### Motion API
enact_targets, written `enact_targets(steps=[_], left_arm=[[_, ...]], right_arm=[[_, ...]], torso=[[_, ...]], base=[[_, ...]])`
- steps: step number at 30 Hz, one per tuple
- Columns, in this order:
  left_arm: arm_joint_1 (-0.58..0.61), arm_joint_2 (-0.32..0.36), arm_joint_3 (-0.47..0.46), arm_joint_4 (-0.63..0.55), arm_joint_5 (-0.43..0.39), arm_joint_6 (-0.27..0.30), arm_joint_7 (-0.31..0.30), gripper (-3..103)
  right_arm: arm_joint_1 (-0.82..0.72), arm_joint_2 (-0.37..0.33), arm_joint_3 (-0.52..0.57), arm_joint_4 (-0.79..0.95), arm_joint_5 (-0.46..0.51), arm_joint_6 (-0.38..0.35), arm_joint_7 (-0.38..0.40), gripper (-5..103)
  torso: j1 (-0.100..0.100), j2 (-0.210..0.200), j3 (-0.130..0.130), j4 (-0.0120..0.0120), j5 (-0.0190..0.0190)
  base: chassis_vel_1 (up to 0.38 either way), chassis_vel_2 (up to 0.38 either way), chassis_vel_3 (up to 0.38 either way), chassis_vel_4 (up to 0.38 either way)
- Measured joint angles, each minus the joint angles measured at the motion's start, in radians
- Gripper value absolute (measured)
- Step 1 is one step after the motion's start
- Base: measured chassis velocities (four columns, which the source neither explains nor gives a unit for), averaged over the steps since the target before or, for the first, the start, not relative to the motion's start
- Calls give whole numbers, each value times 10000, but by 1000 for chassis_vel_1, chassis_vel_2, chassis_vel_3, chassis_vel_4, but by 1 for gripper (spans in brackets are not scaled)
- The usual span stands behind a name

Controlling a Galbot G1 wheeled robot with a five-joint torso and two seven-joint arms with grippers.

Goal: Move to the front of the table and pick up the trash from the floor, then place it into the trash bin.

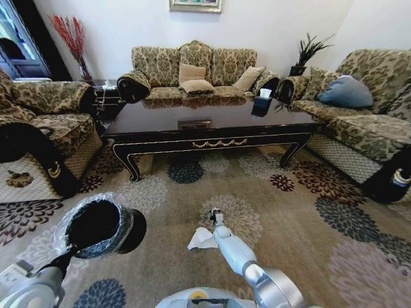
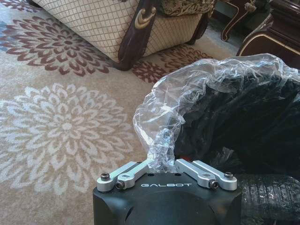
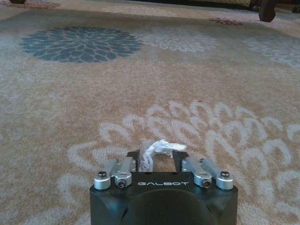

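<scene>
The dark glossy table (image 1: 212, 119) stands ahead across the carpet. My left gripper (image 2: 161, 161) is shut on the clear liner at the rim of the black trash bin (image 1: 96, 226), which hangs tilted above the floor at my lower left. My right gripper (image 3: 157, 157) reaches down to the carpet and stands open. A small twisted white scrap of trash (image 3: 161, 149) sits between its fingers. In the head view, a crumpled white tissue (image 1: 202, 239) lies on the carpet beside the right arm, just behind the right gripper (image 1: 215, 217).
Patterned sofas (image 1: 192, 67) ring the table at the back, left (image 1: 45, 122) and right (image 1: 372, 122). A dark tissue box (image 1: 263, 102) sits on the tabletop. Open floral carpet (image 1: 308, 218) lies between me and the table.
</scene>
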Motion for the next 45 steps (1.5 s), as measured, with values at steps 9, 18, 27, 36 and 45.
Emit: enact_targets(steps=[9,18,27,36,45], left_arm=[[11,-27,46,18,57,-2,-6,2],[-59,-70,193,138,168,-2,-20,2],[-183,-119,827,44,475,-2,-94,2],[-749,78,1554,418,1119,-5,-128,2],[-912,48,1795,734,1224,-4,-143,2]], right_arm=[[-73,-1,-32,18,-130,-21,12,8],[-263,-114,-205,324,-110,92,-87,0],[-1192,-1450,-1528,3388,2004,1058,-931,0],[-1913,-2125,-2572,5998,2631,2720,-1919,0],[-2040,-2317,-3976,9043,2974,3139,-2010,0]], torso=[[0,0,0,0,0],[0,0,0,1,0],[-1,0,-1,1,-1],[0,-1,0,-1,0],[-1,0,-1,1,-1]], base=[[0,0,0,0],[0,0,0,0],[0,0,0,0],[0,0,0,0],[0,0,0,0]])
